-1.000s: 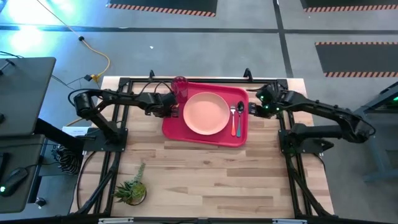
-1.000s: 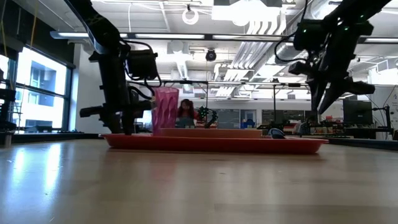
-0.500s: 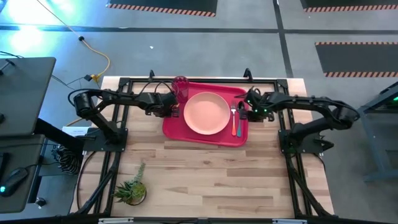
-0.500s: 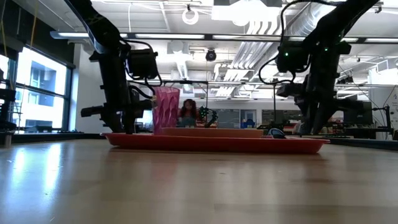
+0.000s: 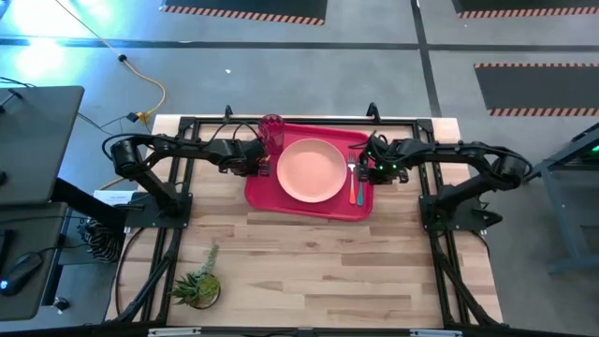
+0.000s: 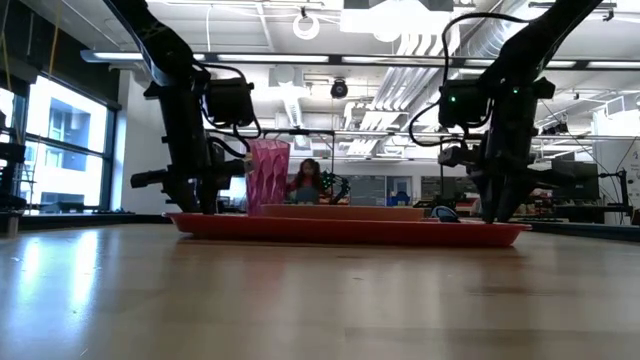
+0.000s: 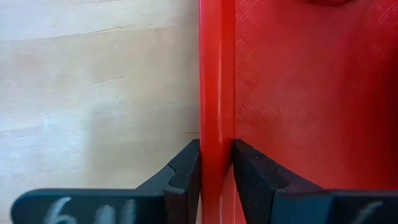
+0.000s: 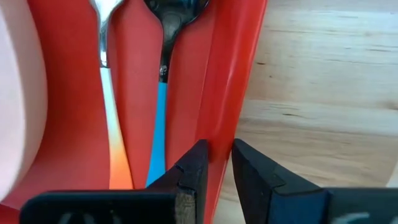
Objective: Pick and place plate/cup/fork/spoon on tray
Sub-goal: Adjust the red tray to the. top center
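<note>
My left hand (image 7: 216, 163) is closed narrow on the left raised rim of the large red rectangular plastic tray (image 5: 264, 195), one finger outside, one inside. Just beside it, in the tray's far left corner, stands the small translucent magenta ribbed cup (image 5: 271, 130), upright. At the tray's middle lies the round peach-pink plastic plate (image 5: 311, 170). Right of the plate, side by side and apart from it, lie the slim silver fork with the orange-red handle (image 5: 353, 183) and the spoon with the dark metal bowl and teal-blue handle (image 5: 362, 178). My right hand (image 8: 216, 163) straddles the tray's right rim, fingers narrow; whether they already press it I cannot tell. All four pieces sit on the tray, which rests on the pale wooden surface (image 5: 309, 271). As I judge it, the step is a two-handed grip on the tray: seat the right fingers squarely, match both grips, and straighten the tray on the table, sliding it a little back
</note>
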{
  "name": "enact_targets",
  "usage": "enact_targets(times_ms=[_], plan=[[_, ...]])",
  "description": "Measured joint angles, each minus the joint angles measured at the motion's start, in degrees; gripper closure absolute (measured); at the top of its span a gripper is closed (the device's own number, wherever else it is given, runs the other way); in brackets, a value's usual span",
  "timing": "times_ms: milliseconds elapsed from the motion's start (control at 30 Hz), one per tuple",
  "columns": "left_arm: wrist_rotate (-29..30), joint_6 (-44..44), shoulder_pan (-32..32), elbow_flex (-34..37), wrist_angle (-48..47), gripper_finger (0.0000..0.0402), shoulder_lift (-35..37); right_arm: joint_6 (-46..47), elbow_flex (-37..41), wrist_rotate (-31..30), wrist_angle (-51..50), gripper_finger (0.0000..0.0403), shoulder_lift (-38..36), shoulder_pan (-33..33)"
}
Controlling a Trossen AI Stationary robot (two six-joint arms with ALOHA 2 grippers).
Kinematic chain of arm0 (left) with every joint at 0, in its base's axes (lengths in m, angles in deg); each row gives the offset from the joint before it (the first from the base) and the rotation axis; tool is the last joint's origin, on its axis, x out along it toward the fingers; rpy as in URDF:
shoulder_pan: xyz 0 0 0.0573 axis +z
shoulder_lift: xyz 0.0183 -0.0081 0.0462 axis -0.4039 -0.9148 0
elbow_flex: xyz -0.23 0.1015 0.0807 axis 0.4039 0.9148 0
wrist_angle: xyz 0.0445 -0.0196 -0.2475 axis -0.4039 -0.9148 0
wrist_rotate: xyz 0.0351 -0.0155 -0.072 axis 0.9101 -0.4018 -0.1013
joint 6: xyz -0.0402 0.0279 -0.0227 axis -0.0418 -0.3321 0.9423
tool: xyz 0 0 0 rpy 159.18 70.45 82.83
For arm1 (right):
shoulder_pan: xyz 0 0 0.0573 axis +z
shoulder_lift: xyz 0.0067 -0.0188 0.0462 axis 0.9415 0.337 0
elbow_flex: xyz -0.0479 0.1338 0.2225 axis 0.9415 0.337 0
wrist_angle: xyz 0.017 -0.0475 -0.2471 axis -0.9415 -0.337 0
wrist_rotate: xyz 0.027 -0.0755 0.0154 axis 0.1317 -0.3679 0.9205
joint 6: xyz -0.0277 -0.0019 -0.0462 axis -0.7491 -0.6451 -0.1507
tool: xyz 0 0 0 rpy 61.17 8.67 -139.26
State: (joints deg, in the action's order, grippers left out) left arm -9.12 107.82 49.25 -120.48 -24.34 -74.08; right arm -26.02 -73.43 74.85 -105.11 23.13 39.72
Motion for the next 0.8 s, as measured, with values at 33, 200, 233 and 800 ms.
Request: enact_targets(times_ms=[33,200,233,800], plan=[[0.00,0.00,0.00,0.00,0.00,0.0326,0.02,-0.02,-0.04,0.00,0.20,0.0341,0.43,0.00],[0.02,0.02,0.00,0.00,-0.01,0.0326,0.02,-0.84,-0.09,-0.55,1.15,0.0341,1.14,0.00],[0.02,0.02,0.00,0.00,-0.02,0.0326,0.02,-1.05,-0.09,-0.97,1.34,0.0341,1.14,-0.10],[-0.37,0.20,0.00,-0.07,1.04,0.0326,0.05,-6.29,0.07,-3.50,5.50,0.0341,1.31,-7.24]])
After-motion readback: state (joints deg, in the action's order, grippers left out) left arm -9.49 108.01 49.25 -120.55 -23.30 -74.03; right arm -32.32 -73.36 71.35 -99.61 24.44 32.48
